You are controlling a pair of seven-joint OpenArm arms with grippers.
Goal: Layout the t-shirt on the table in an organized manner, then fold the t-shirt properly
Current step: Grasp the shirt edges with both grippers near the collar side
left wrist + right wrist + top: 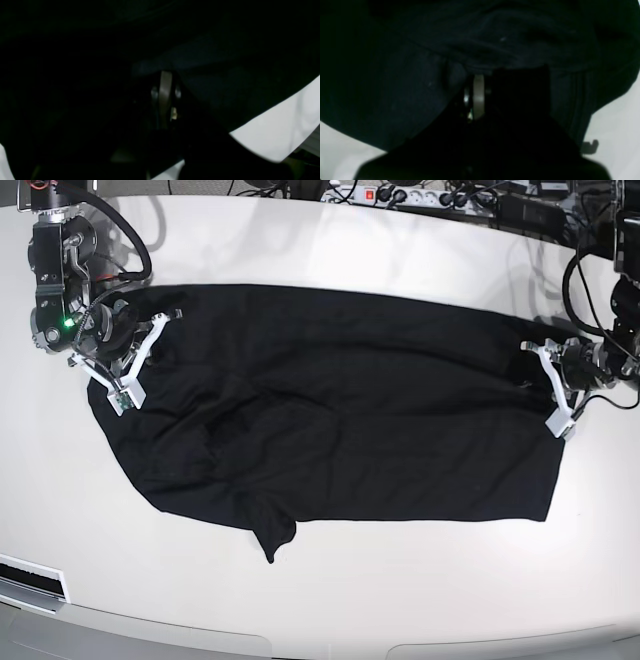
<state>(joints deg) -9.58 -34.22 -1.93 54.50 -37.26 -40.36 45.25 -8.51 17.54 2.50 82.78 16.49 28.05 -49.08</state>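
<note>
Black fabric: the t-shirt (pixel 340 405) lies spread across the middle of the white desk (pixel 400 600), long axis running 9 to 3 o'clock in the base view. Upper edge is fairly straight; the 7 o'clock corner is rumpled, with a small flap hanging down toward 6 o'clock. Wrinkles run through the 9 o'clock half; the 3 o'clock half is flatter.

Right end effector (pixel 135 365) sits at the shirt's 9 o'clock end, jaws closed and pinching the t-shirt. Its wrist view shows bunched dark cloth (pixel 495 42) pressed right against the closed fingertips (pixel 478 95), with desk (pixel 615 117) visible at 4 and 8 o'clock.

Left end effector (pixel 558 385) sits at the 3 o'clock end, also closed and gripping the t-shirt edge. Its wrist view is mostly dark fabric (pixel 225 75) over the closed fingers (pixel 165 95), desk (pixel 280 130) showing at 4 o'clock.

Cables and a power strip (pixel 400 195) line the desk edge at 12 o'clock.
</note>
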